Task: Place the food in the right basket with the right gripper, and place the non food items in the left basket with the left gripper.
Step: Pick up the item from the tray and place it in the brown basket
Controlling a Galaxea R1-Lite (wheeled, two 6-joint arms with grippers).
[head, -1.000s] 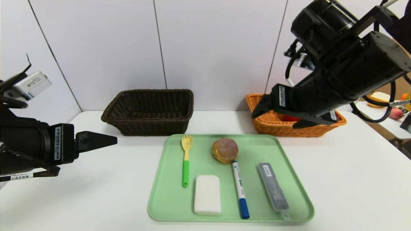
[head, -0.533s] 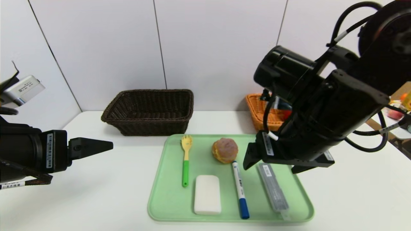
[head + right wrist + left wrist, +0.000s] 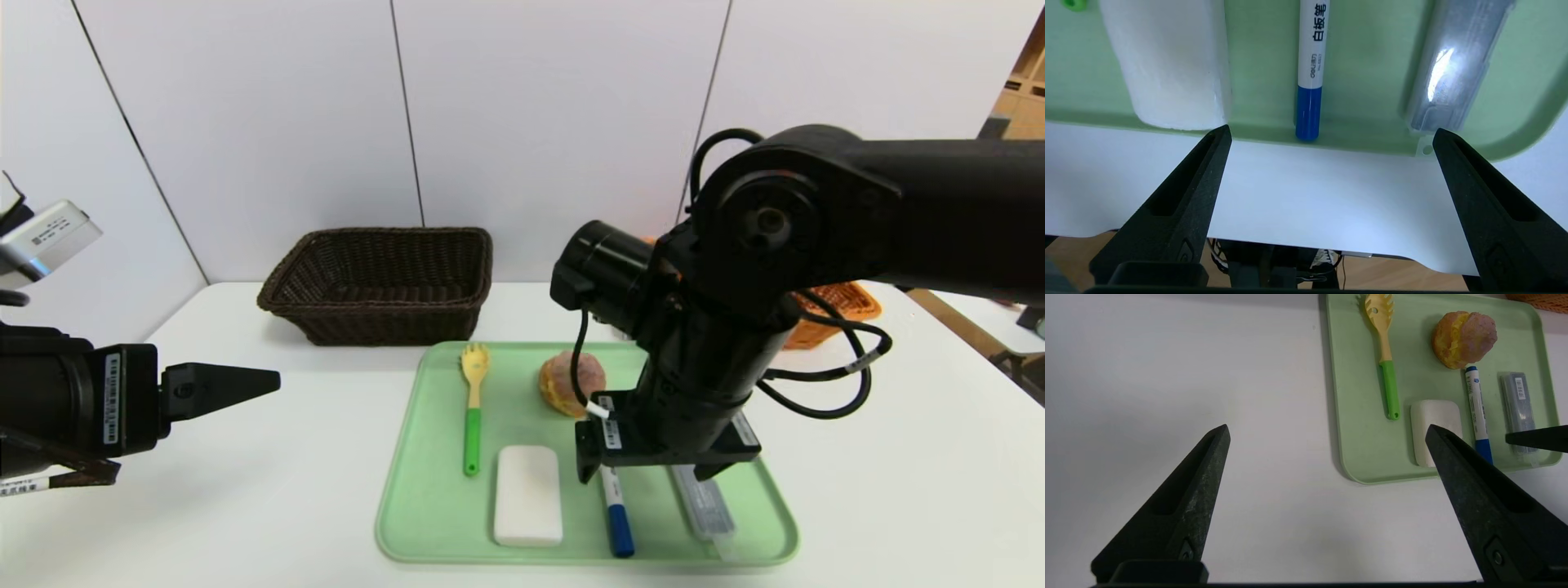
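A green tray (image 3: 408,490) holds a yellow-green spork (image 3: 472,408), a brown bun (image 3: 562,385), a white block (image 3: 528,494), a blue marker (image 3: 617,518) and a grey case (image 3: 709,513). My right gripper (image 3: 645,472) is open and empty. It hangs low over the tray's front part, above the marker and the case. In the right wrist view (image 3: 1331,130) the block (image 3: 1167,61), marker (image 3: 1310,61) and case (image 3: 1457,61) lie just beyond its fingertips. My left gripper (image 3: 269,380) is open and empty above the table left of the tray, also in its wrist view (image 3: 1327,428).
A dark brown basket (image 3: 384,282) stands at the back left. An orange basket (image 3: 833,314) stands at the back right, mostly hidden behind my right arm. The table's front edge lies close below the tray in the right wrist view.
My right arm swung from over the orange basket left and down to the front of the tray. My left gripper drew back slightly to the left.
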